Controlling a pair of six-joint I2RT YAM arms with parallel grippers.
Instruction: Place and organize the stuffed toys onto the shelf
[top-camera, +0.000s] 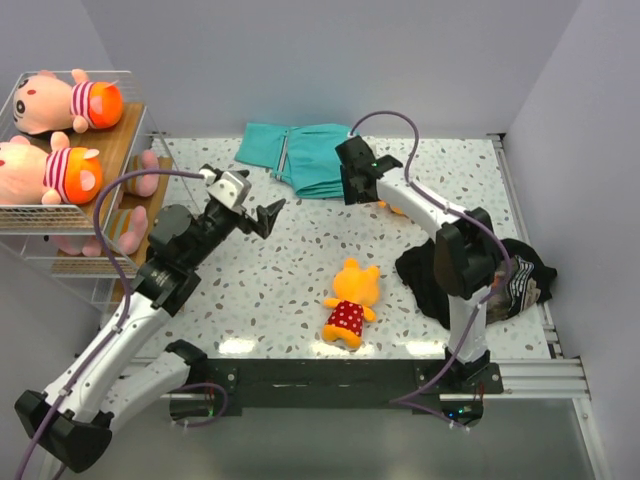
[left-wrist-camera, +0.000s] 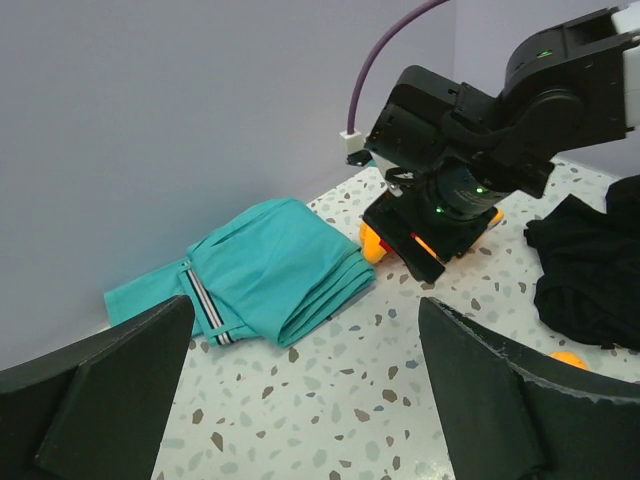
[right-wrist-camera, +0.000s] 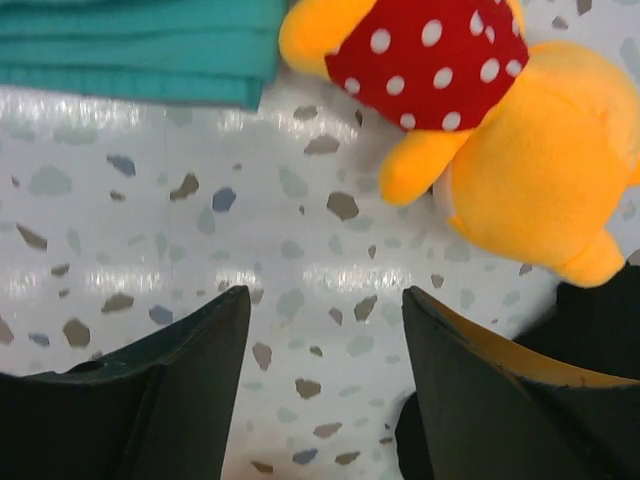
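The shelf (top-camera: 130, 122) stands at the far left. Two pink striped stuffed toys lie on its top tier, one at the back (top-camera: 65, 100) and one in front (top-camera: 50, 172); another shows on a lower board (top-camera: 112, 228). An orange toy in a red dotted dress (top-camera: 350, 300) lies mid-table. A second orange toy (right-wrist-camera: 500, 130) lies just beyond my open, empty right gripper (right-wrist-camera: 325, 300), and is mostly hidden under that gripper (top-camera: 362, 190) in the top view. My left gripper (top-camera: 255, 215) is open and empty above bare table (left-wrist-camera: 305, 330), facing the right gripper (left-wrist-camera: 440, 215).
A folded teal cloth (top-camera: 300, 155) lies at the back centre, next to the second orange toy; it also shows in the wrist views (left-wrist-camera: 270, 270) (right-wrist-camera: 140, 50). A black garment (top-camera: 500, 275) is heaped at the right edge. Walls close in the back and sides.
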